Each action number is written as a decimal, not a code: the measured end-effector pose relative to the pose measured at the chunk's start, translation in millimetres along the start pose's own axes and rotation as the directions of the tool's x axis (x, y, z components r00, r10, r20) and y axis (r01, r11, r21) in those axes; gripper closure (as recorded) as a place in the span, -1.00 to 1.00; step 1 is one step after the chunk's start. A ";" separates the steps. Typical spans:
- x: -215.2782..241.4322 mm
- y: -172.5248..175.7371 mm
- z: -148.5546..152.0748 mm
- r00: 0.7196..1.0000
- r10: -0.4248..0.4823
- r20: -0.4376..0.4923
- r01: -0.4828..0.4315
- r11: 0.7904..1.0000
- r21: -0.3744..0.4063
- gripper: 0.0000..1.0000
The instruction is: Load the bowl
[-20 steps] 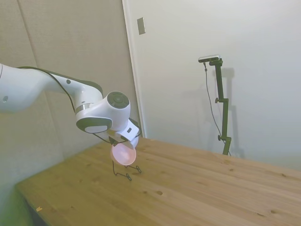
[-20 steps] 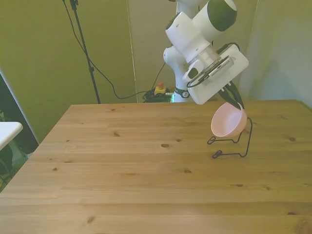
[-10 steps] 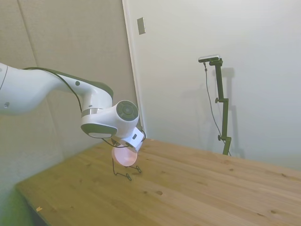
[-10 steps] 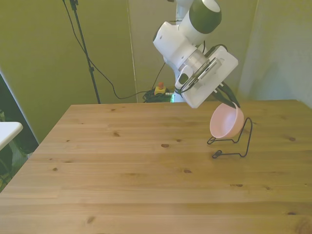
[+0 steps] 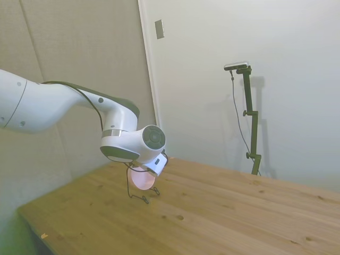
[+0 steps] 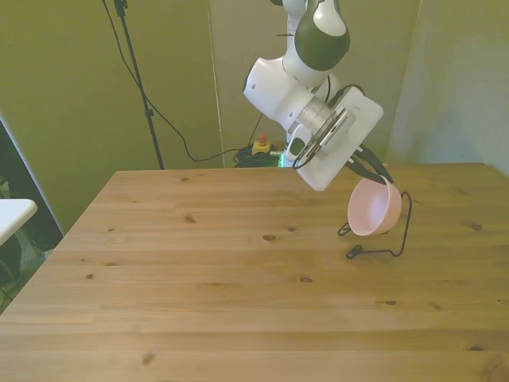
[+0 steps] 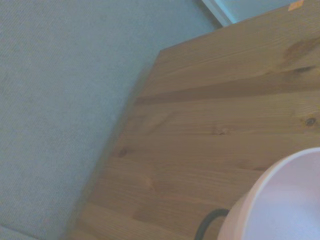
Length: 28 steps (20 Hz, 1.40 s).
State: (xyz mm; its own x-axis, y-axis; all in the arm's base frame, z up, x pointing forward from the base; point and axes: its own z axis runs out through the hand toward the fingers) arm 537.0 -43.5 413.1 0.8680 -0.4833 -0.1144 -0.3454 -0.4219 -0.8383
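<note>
Gripper (image 6: 380, 177) is still clamping the bowl (image 6: 372, 208) by its rim and lowering it into the rack (image 6: 395, 234), so it's almost loaded.

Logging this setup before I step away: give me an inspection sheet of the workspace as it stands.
Surface: wooden table, knotty planks.
Job's things: pink bowl, tipped on its side in the thin dark wire rack, the rack standing on the table.
Clutter: small orange scrap near one table corner.
Grippers: gripper at the bowl's upper rim; fingers closed on it.
Cables: black cable hanging behind the table; a tangle by a red-and-yellow button.
Surroundings: plain walls, white door frame.
</note>
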 end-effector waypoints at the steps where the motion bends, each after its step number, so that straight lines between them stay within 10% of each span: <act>1: 1.5 1.3 1.0 1.000 0.002 0.007 -0.002 1.000 0.006 1.00; 25: 14.5 25.9 38.1 0.998 0.005 0.069 -0.008 0.999 0.040 1.00; 26: 14.4 26.1 38.6 0.998 0.005 0.070 -0.008 0.999 0.040 -1.00; 28: 14.5 26.7 39.0 0.997 0.005 0.072 -0.008 0.999 0.038 -1.00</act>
State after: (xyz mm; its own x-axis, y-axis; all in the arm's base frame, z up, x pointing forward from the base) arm 554.2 -31.8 368.3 0.8895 -0.4292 -0.1566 -0.3385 -0.3890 -0.8568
